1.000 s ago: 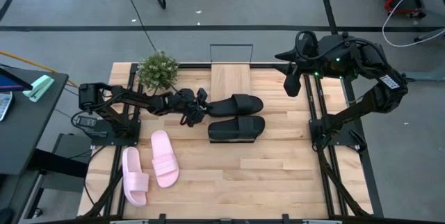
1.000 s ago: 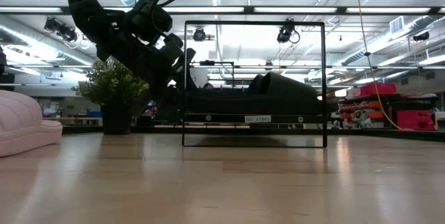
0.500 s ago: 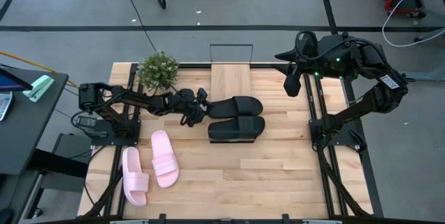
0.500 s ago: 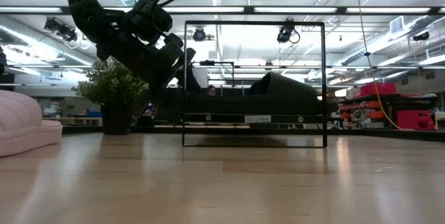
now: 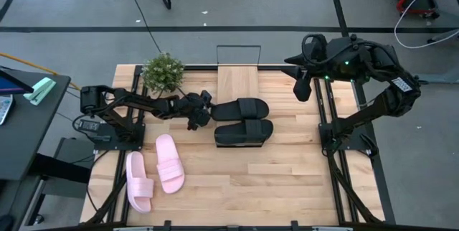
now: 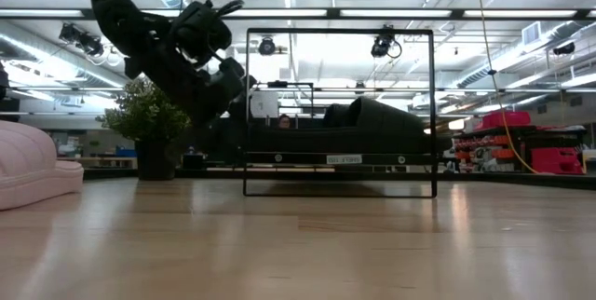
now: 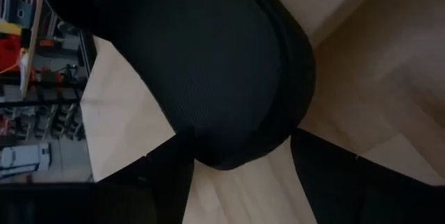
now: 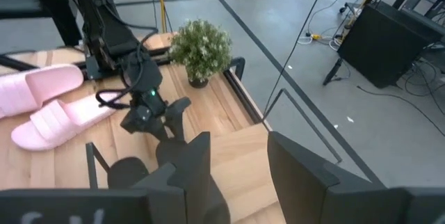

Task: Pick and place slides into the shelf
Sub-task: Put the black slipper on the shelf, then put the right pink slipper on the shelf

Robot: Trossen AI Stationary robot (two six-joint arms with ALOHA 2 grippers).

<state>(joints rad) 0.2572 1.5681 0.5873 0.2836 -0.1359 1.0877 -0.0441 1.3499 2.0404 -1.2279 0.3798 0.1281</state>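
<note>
A slatted wooden tabletop (image 5: 237, 181) in a workshop with a grey floor carries everything, with a small potted plant (image 5: 163, 72) at its far left edge. The left gripper (image 5: 203, 107) is found low over the table at the heel end of the farther black slide (image 5: 242, 107); its fingers (image 7: 164, 182) are seen spread in the left wrist view, standing either side of the rounded heel without pressing on it, so nothing is held. The slide's long axis runs away from this gripper toward the table's right side, roughly in line with the left arm's reach. Its toe part lies at the near end of the shelf (image 5: 237, 82), the pale board with a thin black wire frame. The second black slide (image 5: 244, 132) lies parallel, just on the near side of the first. The two pale pink slides (image 5: 154, 171) lie together at the near left, well apart from the shelf and clearly closer to the left arm. The right gripper (image 5: 302, 86) is held raised over the far right edge, fingers parted and empty.
</note>
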